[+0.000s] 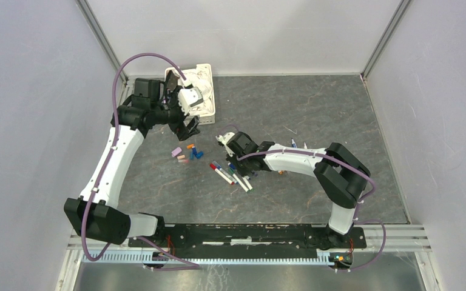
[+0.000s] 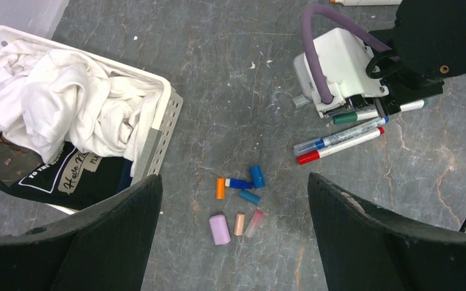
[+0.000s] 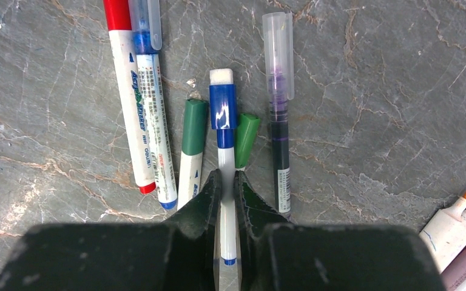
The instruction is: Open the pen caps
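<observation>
1. Counter (image 2: 236,73): grey, marbled; carries every item below.
2. Basket (image 2: 165,115): white, slotted, stuffed with white cloth; at the far left corner, beside my left arm.
3. Left claw (image 2: 233,180): fingers spread wide, holding nothing. It hangs above the loose caps, well apart from the pens.
4. Right claw (image 3: 226,182): clamped on the barrel of the blue-capped pen (image 3: 225,154), down among the row of pens.
5. Blue-capped pen: thin white barrel whose long axis runs straight out from my right claw, lying on the counter between a green pen (image 3: 192,136) and a purple pen (image 3: 278,115).
6. Blue cap (image 3: 222,114): seated on the far end of the pen, directly ahead of the right fingers, free to grip. I judge that my left claw must cross over for it.
7. Loose caps (image 2: 239,200): orange, blue, purple and pink, clustered between basket and pens.
</observation>
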### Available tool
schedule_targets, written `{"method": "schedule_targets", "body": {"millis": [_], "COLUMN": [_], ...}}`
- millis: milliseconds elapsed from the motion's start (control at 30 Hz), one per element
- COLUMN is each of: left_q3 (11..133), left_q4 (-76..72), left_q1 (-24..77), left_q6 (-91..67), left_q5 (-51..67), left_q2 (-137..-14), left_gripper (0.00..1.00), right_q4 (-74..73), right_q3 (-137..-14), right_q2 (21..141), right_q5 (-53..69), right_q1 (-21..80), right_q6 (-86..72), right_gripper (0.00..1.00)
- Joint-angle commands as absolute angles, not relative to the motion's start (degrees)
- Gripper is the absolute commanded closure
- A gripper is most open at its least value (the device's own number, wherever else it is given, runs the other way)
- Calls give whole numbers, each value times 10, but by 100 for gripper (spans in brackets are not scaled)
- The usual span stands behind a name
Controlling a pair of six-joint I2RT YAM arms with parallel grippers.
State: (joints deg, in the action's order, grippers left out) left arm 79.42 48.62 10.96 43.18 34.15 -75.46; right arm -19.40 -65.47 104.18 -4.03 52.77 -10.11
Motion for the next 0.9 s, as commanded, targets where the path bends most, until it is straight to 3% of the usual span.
{"method": "schedule_targets", "body": {"millis": [0,267,500,867], "left_q3": [790,713,671,651], "left_q4": [503,540,628,641], "left_q1": [108,108,112,167], "left_q6": [476,599,770,819], "left_q5": [366,406,519,521], "left_q2": [-744,-724,-715,-744], "left_gripper": [6,2,2,11], "right_q4": [-213,-212,-207,-201], "right_q3": [-685,-692,-720,-781], "right_q2": [1015,939,939,985], "right_q5": [-34,100,262,407], "right_q1": [520,471,450,451], "right_q6": [-99,-115,-126,-146], "right_gripper": [98,99,100,100]}}
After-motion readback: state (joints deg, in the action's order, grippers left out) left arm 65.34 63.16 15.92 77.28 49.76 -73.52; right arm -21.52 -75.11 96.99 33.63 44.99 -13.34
